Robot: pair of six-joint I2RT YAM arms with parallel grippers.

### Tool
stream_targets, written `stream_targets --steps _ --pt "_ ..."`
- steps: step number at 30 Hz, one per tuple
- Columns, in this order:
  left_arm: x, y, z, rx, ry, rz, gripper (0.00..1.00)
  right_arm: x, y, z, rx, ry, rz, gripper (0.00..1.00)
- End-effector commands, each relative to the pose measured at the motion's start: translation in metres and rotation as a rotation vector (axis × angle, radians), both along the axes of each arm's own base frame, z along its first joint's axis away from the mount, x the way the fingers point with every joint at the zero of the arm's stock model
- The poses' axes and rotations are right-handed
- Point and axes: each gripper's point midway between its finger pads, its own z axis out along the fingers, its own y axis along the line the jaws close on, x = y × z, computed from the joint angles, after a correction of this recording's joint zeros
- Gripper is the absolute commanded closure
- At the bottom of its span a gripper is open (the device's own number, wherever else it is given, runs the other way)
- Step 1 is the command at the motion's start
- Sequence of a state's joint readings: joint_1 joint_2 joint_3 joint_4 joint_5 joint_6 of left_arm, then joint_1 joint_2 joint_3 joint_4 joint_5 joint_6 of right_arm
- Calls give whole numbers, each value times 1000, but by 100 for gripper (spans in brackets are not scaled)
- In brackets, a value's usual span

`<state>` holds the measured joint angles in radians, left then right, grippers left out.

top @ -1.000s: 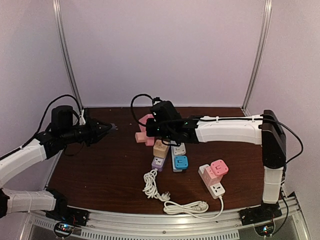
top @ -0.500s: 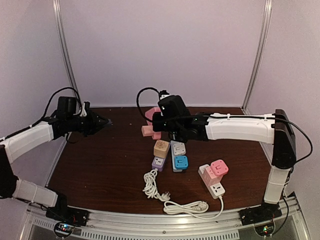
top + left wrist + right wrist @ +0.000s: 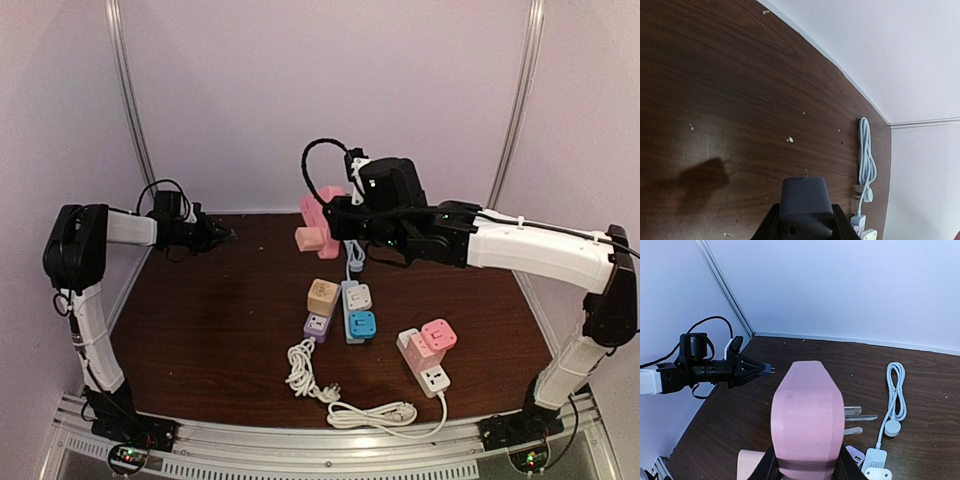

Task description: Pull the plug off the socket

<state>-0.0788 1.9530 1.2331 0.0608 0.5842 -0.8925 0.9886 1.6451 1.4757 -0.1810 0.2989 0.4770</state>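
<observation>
My right gripper (image 3: 338, 216) is shut on a pink socket cube (image 3: 320, 212) and holds it high above the back middle of the table. In the right wrist view the cube (image 3: 807, 420) fills the space between the jaws, with metal prongs (image 3: 860, 417) on its right side and a paler pink block (image 3: 751, 464) at its lower left. My left gripper (image 3: 216, 237) is at the back left, shut on a dark grey plug (image 3: 805, 205). The plug's pins (image 3: 772, 370) point toward the socket. Plug and socket are well apart.
A white power strip (image 3: 350, 325) with tan (image 3: 322, 296), purple (image 3: 316, 325), white (image 3: 357, 296) and blue (image 3: 361, 323) adapters lies mid-table. A second strip with pink adapters (image 3: 432, 345) and a coiled white cord (image 3: 300, 368) lie nearer. A light blue power strip cord lies toward the back wall.
My right gripper has lifted the pink socket up and toward the back right. My left arm has swung back, keeping the dark plug at the back left; the gap between plug and socket has widened.
</observation>
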Motion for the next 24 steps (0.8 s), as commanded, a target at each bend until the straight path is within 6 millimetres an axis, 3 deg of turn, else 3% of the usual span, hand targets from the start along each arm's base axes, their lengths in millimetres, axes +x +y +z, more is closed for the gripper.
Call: stream_targets --steps 1,5,9,17,24 --pt "34 -14 5 -82 -69 -65 99 -9 -10 6 4 8 13 100" --pt "47 -15 -18 -90 -28 -62 98 -14 -17 6 16 10 9 100" --pt "51 -18 -28 -103 -12 -69 93 -16 -20 4 15 20 5 100" --pt "43 -12 -57 -47 62 -60 88 -17 -22 2 24 24 0 100" --pt "36 -8 -70 -8 97 -56 85 -18 -22 2 25 26 5 100"
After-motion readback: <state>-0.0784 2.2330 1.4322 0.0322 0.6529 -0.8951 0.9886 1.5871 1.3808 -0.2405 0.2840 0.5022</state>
